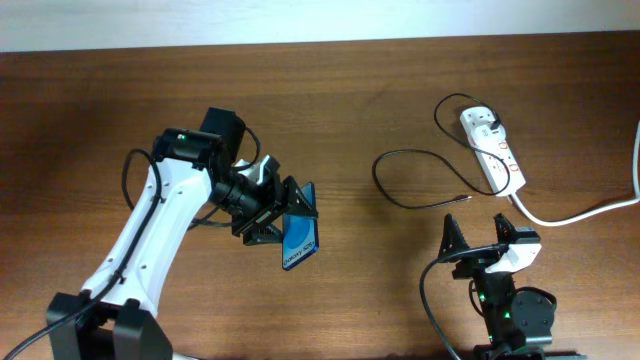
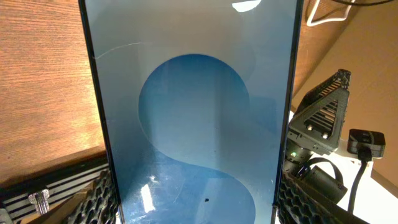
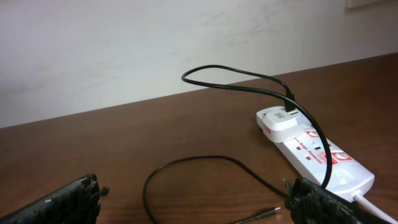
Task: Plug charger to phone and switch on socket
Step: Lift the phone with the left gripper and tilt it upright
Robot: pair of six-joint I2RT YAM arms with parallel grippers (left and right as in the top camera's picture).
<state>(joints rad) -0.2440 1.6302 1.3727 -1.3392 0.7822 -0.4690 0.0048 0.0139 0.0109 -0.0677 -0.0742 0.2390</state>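
Two risks: my left hand grips the slim blue-screened phone by its edges and it could slip; my right hand, spread wide, might knock the tip of the thin black cable at twelve o'clock.

I have my left gripper clamped on the phone, left of centre. Far right lies the socket, with the charger looping leftward. My right gripper hangs spread, near the cable's tip.
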